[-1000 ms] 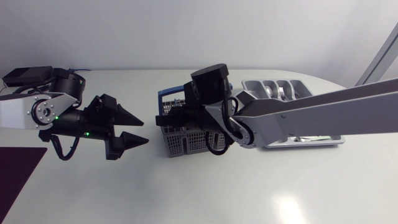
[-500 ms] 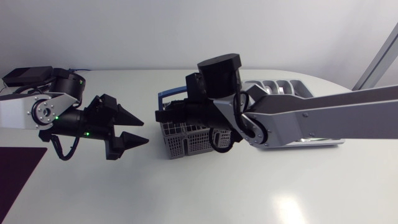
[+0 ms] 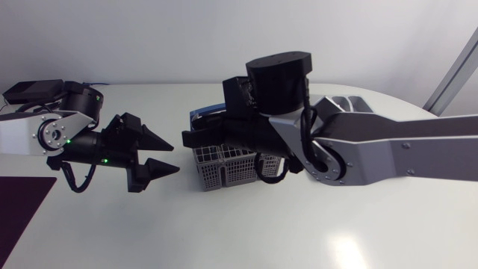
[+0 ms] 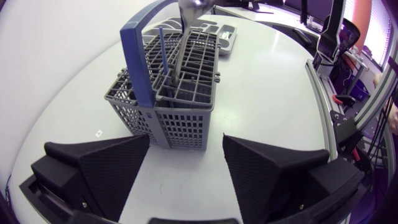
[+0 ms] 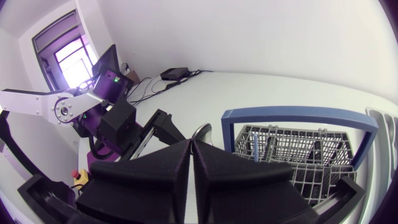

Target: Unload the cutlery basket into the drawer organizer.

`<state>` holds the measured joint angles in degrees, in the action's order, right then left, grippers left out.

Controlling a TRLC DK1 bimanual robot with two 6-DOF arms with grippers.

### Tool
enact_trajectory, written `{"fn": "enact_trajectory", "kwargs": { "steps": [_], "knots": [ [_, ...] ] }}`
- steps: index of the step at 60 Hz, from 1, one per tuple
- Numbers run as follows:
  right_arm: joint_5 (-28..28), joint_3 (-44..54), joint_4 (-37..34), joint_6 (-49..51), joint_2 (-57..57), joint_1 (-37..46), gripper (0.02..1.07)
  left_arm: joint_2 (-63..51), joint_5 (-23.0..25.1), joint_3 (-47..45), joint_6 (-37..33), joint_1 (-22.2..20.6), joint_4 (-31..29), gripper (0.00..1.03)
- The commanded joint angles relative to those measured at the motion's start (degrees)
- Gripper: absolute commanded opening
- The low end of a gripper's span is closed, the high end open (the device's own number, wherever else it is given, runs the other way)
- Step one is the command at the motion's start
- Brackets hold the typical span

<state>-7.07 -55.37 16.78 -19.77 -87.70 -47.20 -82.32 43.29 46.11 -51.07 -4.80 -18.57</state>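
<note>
A grey mesh cutlery basket point(image 3: 222, 169) with a blue handle point(image 4: 138, 59) stands mid-table. My right gripper point(image 5: 191, 143) is over it, shut on a silver utensil point(image 4: 181, 43). The utensil's rounded end point(image 5: 203, 131) shows past the fingertips and its shaft runs down into the basket. A blue-handled piece point(image 4: 163, 50) stands in the basket too. To the basket's left, my left gripper point(image 3: 163, 156) hangs open and holds nothing; the basket sits just ahead of its fingers point(image 4: 112, 165). The grey drawer organizer point(image 3: 351, 101) lies behind my right arm, mostly hidden.
My right arm point(image 3: 373, 149) spans the table from the right edge to the basket. A dark mat point(image 3: 19, 202) lies at the front left corner. Bare white tabletop runs along the front.
My right wrist has risen over the basket and now covers more of the organizer, its gripper still shut. The left arm has not moved.
</note>
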Motion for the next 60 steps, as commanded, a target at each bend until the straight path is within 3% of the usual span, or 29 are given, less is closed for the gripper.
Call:
{"fn": "enact_trajectory", "kwargs": {
  "steps": [1, 13, 33, 50, 60],
  "knots": [
    [-0.2, 1.4, 0.9, 0.9, 1.9, -0.9, 0.10, 1.3, 0.9, -1.1, -0.4, -0.2, -0.5, 0.99],
    [-1.9, -1.1, -3.5, 1.3, 6.1, 1.2, 0.10, 1.9, 0.9, -1.0, -0.2, -0.3, -0.6, 0.99],
    [-6.2, -6.0, -21.0, 3.8, 14.0, 6.3, 0.10, 2.8, 0.8, -0.6, 1.3, -0.8, -0.9, 0.99],
    [-8.1, -5.7, -42.5, 16.0, 21.8, 18.7, 0.10, 3.8, 0.7, -0.4, 1.3, -0.4, -2.2, 0.99],
    [-8.4, -0.6, -47.9, 27.0, 26.3, 28.0, 0.10, 5.3, 0.7, -0.1, 1.4, -0.4, -3.6, 0.99]
  ]
}}
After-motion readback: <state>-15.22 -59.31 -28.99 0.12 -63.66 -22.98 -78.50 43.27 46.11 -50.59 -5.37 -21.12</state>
